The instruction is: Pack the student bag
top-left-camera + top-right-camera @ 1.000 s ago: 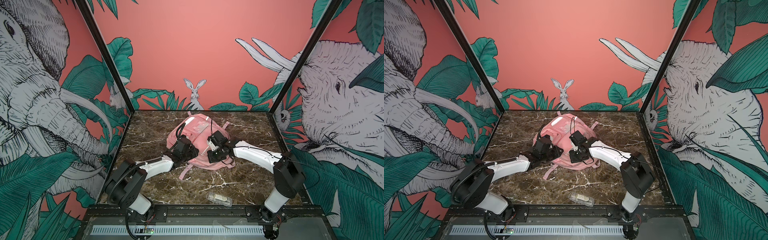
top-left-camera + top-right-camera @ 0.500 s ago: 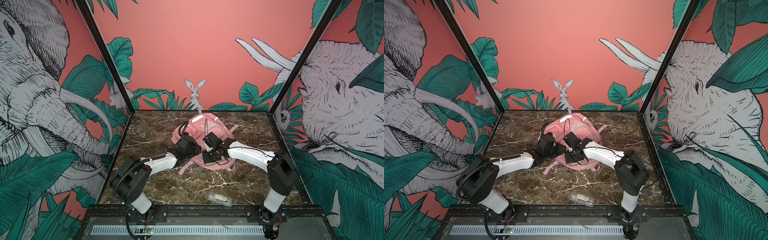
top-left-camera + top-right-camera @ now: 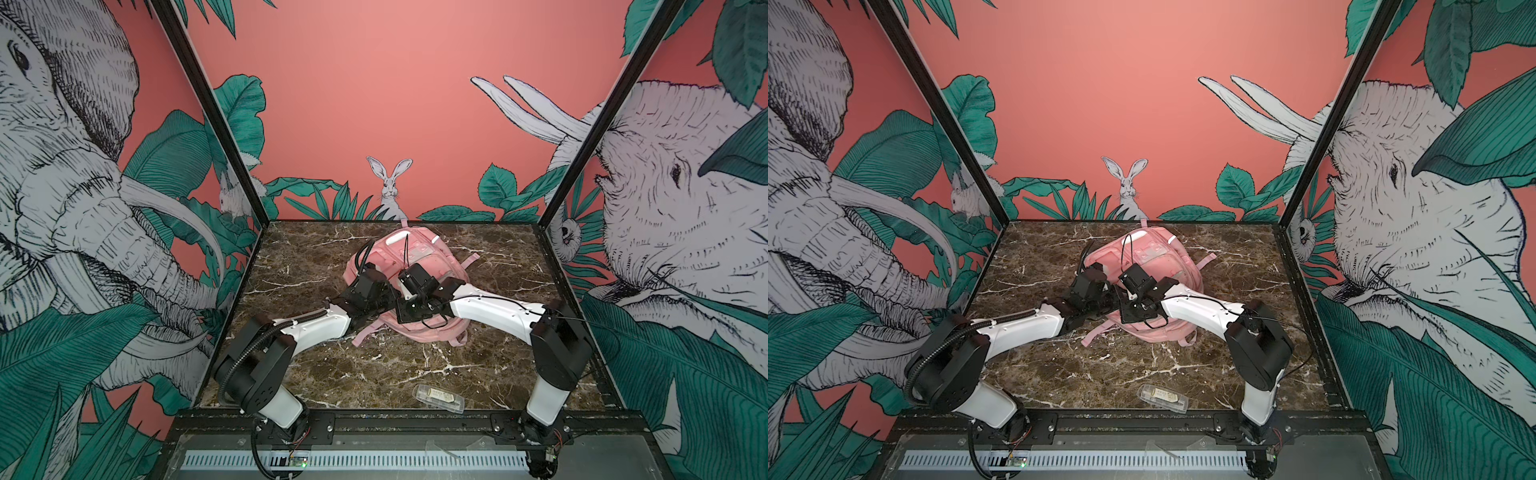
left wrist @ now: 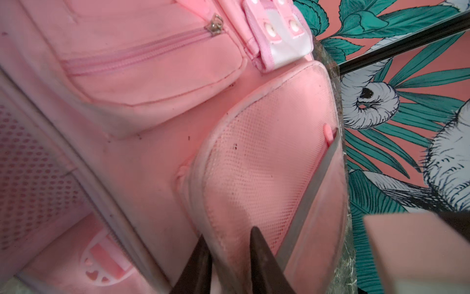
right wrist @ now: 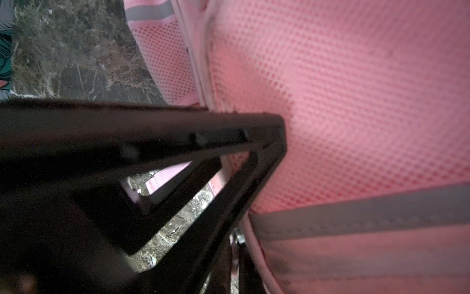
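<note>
Bag (image 3: 444, 262): matt pink cloth, grubby at seams, with fine mesh pocket (image 4: 267, 163), dull grey strip (image 5: 368, 216), metal zip pull (image 4: 215, 25). Beneath the bag, polished veined marble table (image 3: 316, 257); well apart from it, clear plastic case (image 3: 438, 398).

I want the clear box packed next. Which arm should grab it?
Probably right: the clear box lies nearer the right arm's base, while the left gripper straddles the student bag's pocket edge.

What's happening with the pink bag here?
Both arms are working on the bag, which lies on the table. The left gripper straddles the rim of a mesh pocket; whether it grips is unclear. The right gripper's fingers are mostly hidden by the left gripper; whether they are shut is unclear. A small clear case lies near the front edge, not packed.
</note>
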